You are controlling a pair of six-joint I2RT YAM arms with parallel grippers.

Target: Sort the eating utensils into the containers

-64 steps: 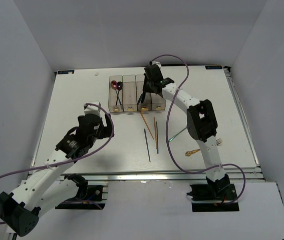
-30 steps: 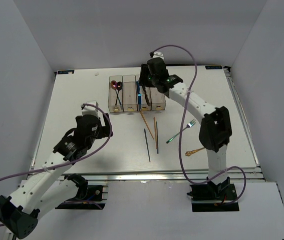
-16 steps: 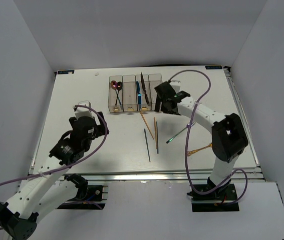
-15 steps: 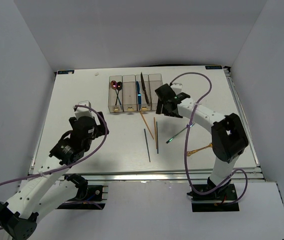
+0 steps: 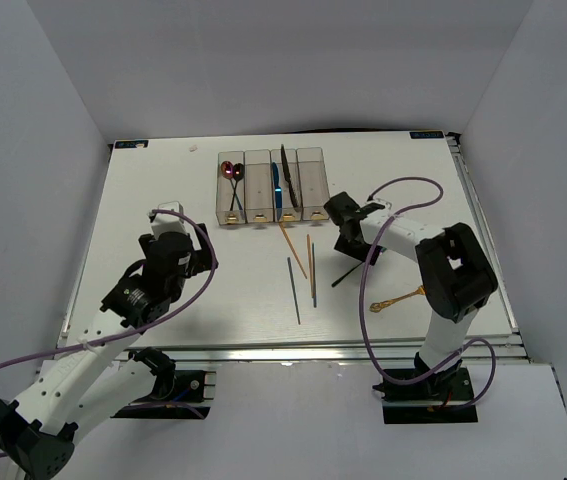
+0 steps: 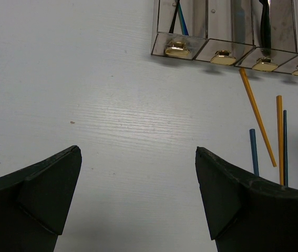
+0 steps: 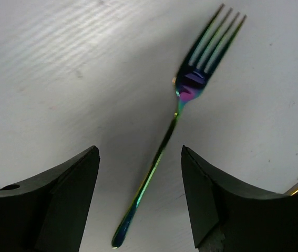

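The right pincer (image 7: 139,157) was open, its two fingers (image 7: 59,205) apart, and it held nothing. The rainbow fork (image 7: 179,107) lay flat on the white table (image 7: 59,63) just under it, between the fingers but not touching them. The prongs pointed away from the pincer. A gold fork (image 5: 398,298) lay on the table behind this pincer, nearer the arm's base.

The left pincer (image 6: 138,152) was open wide too and held nothing. Only bare table lay between its fingers. Ahead of it, off to its right, stood the row of clear bins (image 6: 227,50). Between the bins and its right finger lay two gold chopsticks (image 6: 257,121) and two dark blue chopsticks (image 6: 253,152). Two spoons (image 5: 230,172) lay in the bin nearest the left pincer. A blue knife (image 5: 276,185) and a black knife (image 5: 285,168) lay in the third bin along, closer to the right pincer.
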